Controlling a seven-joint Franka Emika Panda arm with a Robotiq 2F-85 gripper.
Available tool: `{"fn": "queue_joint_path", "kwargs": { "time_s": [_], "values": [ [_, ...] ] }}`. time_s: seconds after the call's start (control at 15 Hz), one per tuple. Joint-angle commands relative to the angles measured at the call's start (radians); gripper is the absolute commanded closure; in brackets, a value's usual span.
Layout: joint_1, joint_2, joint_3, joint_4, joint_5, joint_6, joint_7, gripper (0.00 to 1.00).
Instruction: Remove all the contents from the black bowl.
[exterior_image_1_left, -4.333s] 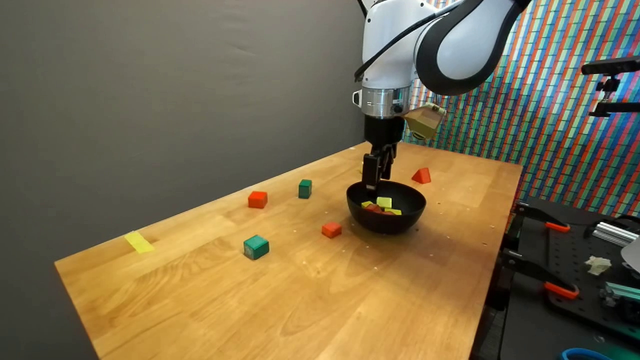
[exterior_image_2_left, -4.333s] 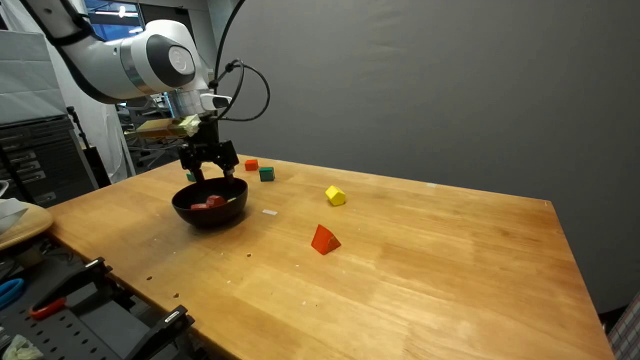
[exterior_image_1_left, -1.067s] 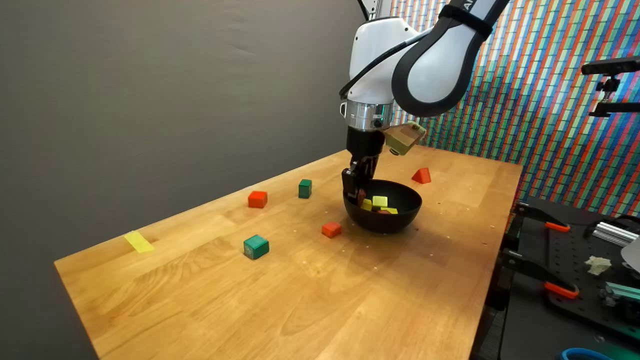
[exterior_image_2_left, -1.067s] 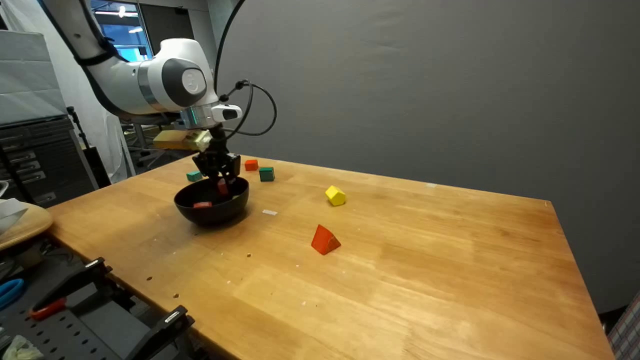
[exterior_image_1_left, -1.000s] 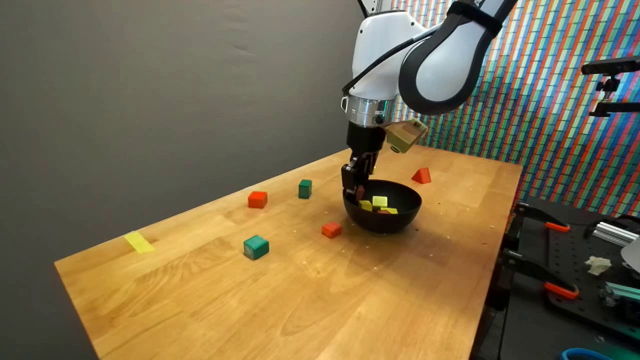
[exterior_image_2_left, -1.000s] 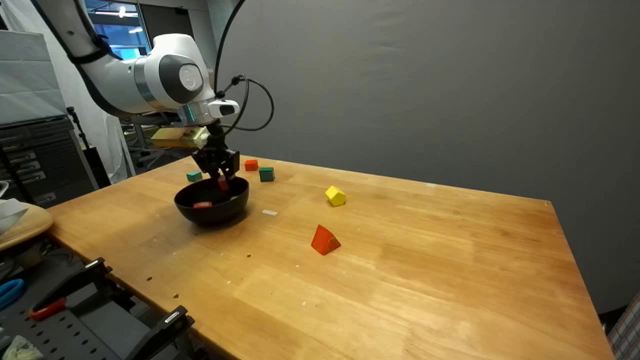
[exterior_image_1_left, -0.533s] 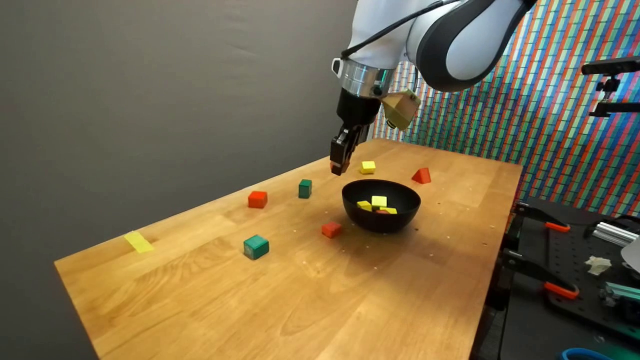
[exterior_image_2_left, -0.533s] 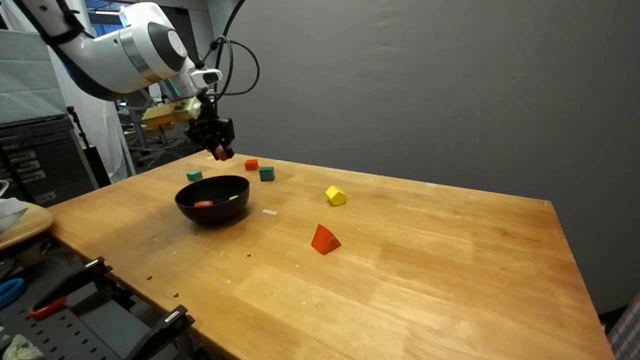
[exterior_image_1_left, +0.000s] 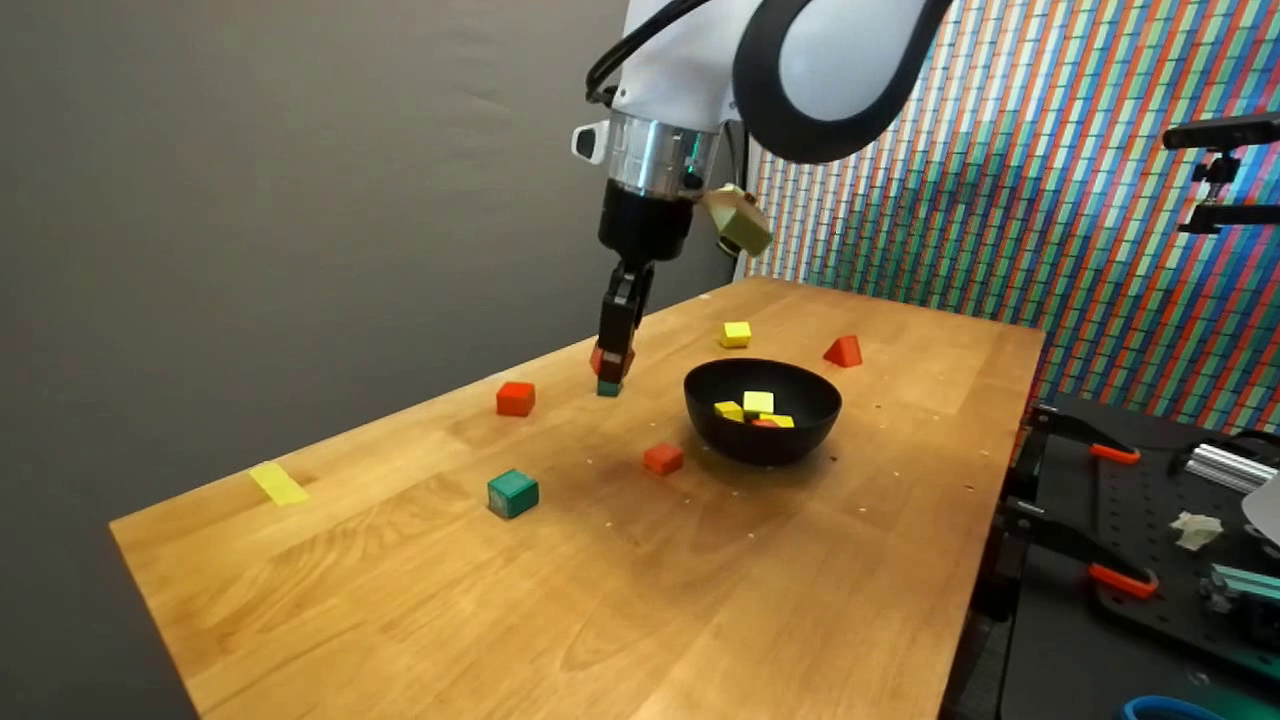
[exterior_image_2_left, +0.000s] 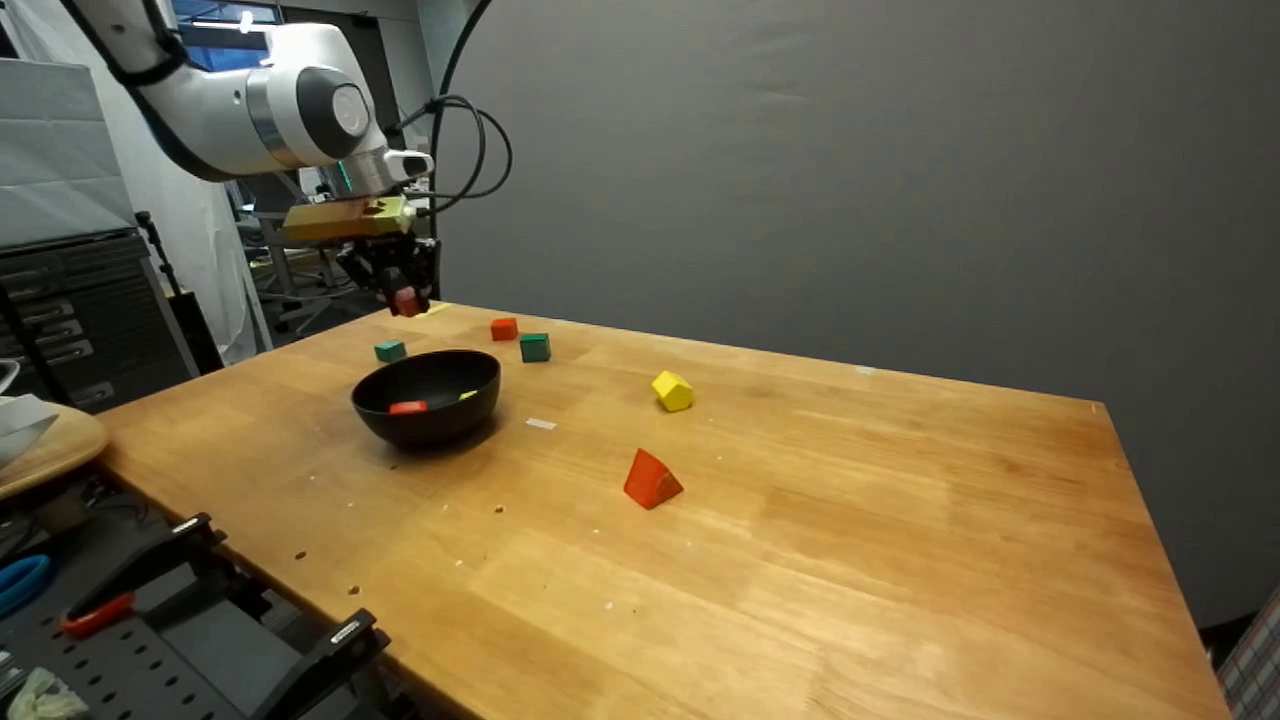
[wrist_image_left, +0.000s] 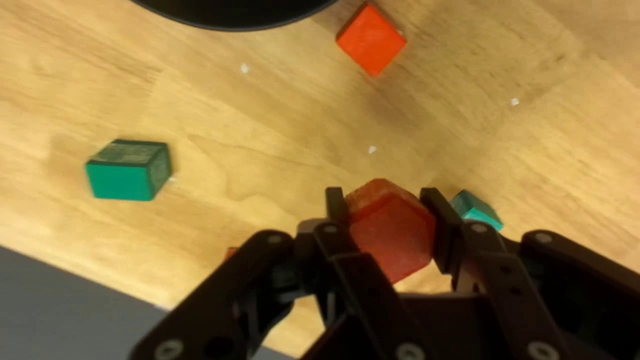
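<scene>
My gripper (wrist_image_left: 388, 216) is shut on a faceted red block (wrist_image_left: 394, 240), held between both pads in the wrist view. In an exterior view the gripper (exterior_image_1_left: 613, 362) hangs over the table, off to the side of the black bowl (exterior_image_1_left: 765, 448) and partly in front of a green block (exterior_image_1_left: 608, 389). Inside the bowl lie a few yellow blocks (exterior_image_1_left: 759, 403) and a bit of red. A red block (exterior_image_2_left: 408, 407) shows in it in an exterior view; the bowl's floor is partly hidden. Only the bowl's edge (wrist_image_left: 230, 25) appears in the wrist view.
Loose on the table are a red block (exterior_image_1_left: 663, 460), a green block (exterior_image_1_left: 513, 494), another red block (exterior_image_1_left: 515, 399), a yellow block (exterior_image_2_left: 672, 391) and a red wedge (exterior_image_2_left: 652, 480). Yellow tape (exterior_image_1_left: 278, 484) lies near one edge. Clamps (exterior_image_1_left: 1085, 550) grip the table's side.
Earlier the gripper stood open over the bowl, then took the red block inside it. Over the last second it has risen out with the block and moved sideways, away from the bowl.
</scene>
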Motion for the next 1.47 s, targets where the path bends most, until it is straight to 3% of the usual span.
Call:
{"fn": "queue_joint_path", "kwargs": {
  "time_s": [0.0,0.2,0.27,0.33,0.4,0.73,1.07,1.4],
  "values": [
    [-0.073,0.207,0.072,0.244,0.125,-0.212,-0.202,0.75],
    [-0.044,0.3,0.032,0.381,0.097,-0.376,-0.215,0.74],
    [-0.038,0.319,0.025,0.411,0.089,-0.407,-0.217,0.7],
    [-0.031,0.335,0.021,0.436,0.085,-0.425,-0.215,0.34],
    [-0.028,0.346,0.02,0.456,0.083,-0.437,-0.215,0.33],
    [0.015,0.29,-0.021,0.415,0.04,-0.417,-0.135,0.0],
    [0.067,0.115,-0.117,0.195,-0.025,-0.317,0.132,0.0],
    [0.047,-0.091,-0.161,-0.064,-0.016,-0.178,0.341,0.0]
  ]
}}
